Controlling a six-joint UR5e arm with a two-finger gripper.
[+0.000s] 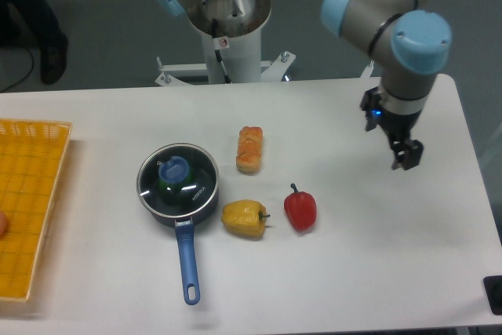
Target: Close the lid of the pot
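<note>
Dark two-finger gripper hanging over the right side of the white table, holding nothing; jaws fully open. Well apart from everything on the table.

Nearest: glossy red bell pepper, then yellow bell pepper just beside it, then orange-brown bread roll above those. Further left: small round dark grey saucepan with long blue handle, round clear glass lid with blue centre knob sitting on top, apparently level and inside the rim. Something green visible through the glass. Orange mesh basket at far left edge.

Task looks done as things lie. Risks, judged:
- Any return sweep leftward at low height likely to clip the peppers or roll, shoving them into the saucepan.
- Bump on the blue handle could spin the pot and slide the lid off-centre.
- Regrasp of the knob unneeded; could lift or tilt the lid.
</note>
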